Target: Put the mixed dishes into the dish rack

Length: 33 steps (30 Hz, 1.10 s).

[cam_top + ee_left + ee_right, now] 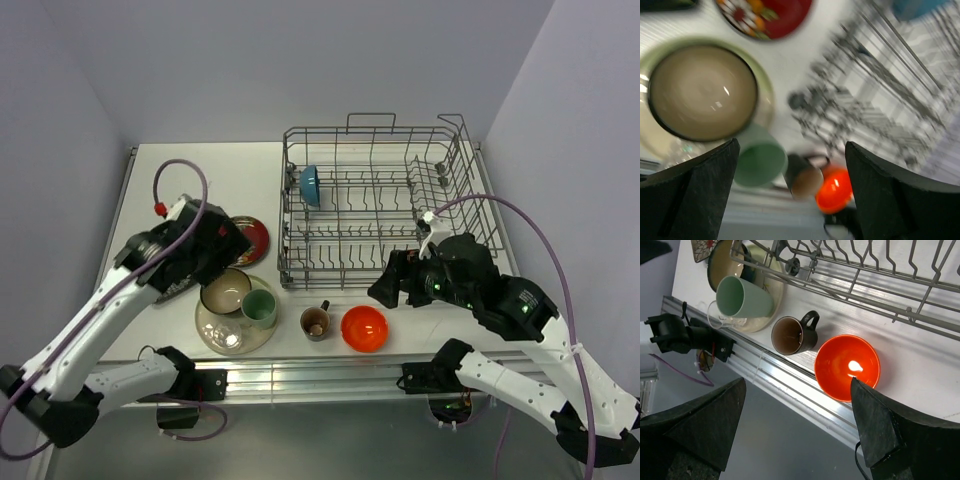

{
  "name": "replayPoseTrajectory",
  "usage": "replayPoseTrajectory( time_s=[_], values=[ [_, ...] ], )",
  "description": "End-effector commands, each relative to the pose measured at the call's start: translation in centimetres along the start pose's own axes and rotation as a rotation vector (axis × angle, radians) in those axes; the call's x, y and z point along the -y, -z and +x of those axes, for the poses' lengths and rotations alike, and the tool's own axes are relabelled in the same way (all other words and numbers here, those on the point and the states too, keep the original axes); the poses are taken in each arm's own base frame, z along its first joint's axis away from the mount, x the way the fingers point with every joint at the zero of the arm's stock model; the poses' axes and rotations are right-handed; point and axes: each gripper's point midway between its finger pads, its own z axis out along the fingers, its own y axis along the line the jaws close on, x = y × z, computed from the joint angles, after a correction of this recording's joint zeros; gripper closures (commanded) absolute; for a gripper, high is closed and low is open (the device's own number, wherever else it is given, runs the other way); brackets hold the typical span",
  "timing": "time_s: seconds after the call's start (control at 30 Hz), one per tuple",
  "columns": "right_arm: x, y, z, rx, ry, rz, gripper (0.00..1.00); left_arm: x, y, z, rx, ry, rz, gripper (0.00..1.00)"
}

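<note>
With the right gripper [383, 291] spread wide and empty, drop onto the rim of the orange bowl [847, 367] just below it, short of the dish rack [345, 262]. Pinch one wall, lift clear of the small brown mug [792, 335]. Hold the left gripper [791, 144], likewise released, above the tan bowl [702, 92].

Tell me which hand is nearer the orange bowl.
Right. The right hand is close by the orange bowl, just behind and right of it; the left hand is well to its left, by the tan bowl.
</note>
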Motion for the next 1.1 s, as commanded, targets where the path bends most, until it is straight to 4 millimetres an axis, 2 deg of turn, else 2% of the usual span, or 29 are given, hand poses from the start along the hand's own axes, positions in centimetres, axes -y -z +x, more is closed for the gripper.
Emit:
replayPoseTrajectory(
  time_s=[0.0,0.03,0.1,0.13,0.27,0.3,0.43,0.53,0.73,0.93,1.07],
  values=[
    [-1.1,1.0,-1.0,0.029,0.015,-0.039,0.08,-2.5,-2.8,-2.8,0.033,-0.097,-0.165,0.06],
    [-1.3,1.1,-1.2,0.031,0.022,-0.044,0.08,-3.7,-3.5,-4.2,0.038,-0.05,-0.199,0.04],
    [-1.6,1.5,-1.6,0.038,0.039,-0.05,0.08,-5.6,-4.5,-4.8,0.01,-0.03,-0.233,0.01],
    [-1.6,1.5,-1.7,0.033,0.047,-0.047,0.08,-6.9,-4.6,-6.1,0.024,0.025,-0.259,0.01],
    [-1.8,1.9,-2.0,0.036,0.078,-0.049,0.08,-9.4,-3.9,-6.7,0.07,0.094,-0.329,0.01],
    [-1.8,1.9,-2.2,0.041,0.085,-0.049,0.08,-10.6,-3.5,-6.8,0.101,0.107,-0.375,0.01],
    [-1.9,1.8,-2.2,0.041,0.104,-0.059,0.08,-12.4,-3.9,-5.2,0.072,0.157,-0.431,0.01],
    [-2.0,1.4,-2.3,0.042,0.119,-0.065,0.08,-14.2,-4.5,-2.5,-0.004,0.199,-0.462,0.01],
    [-2.4,0.8,-2.6,0.052,0.126,-0.083,0.08,-15.2,-5.7,0.5,-0.046,0.293,-0.387,0.06],
    [-2.2,0.5,-2.4,0.049,0.123,-0.078,0.08,-15.5,-7.5,0.9,-0.085,0.266,-0.412,0.11],
    [-2.2,0.6,-2.7,0.053,0.122,-0.068,0.08,-15.7,-8.9,0.7,-0.092,0.246,-0.429,0.19]
  ],
)
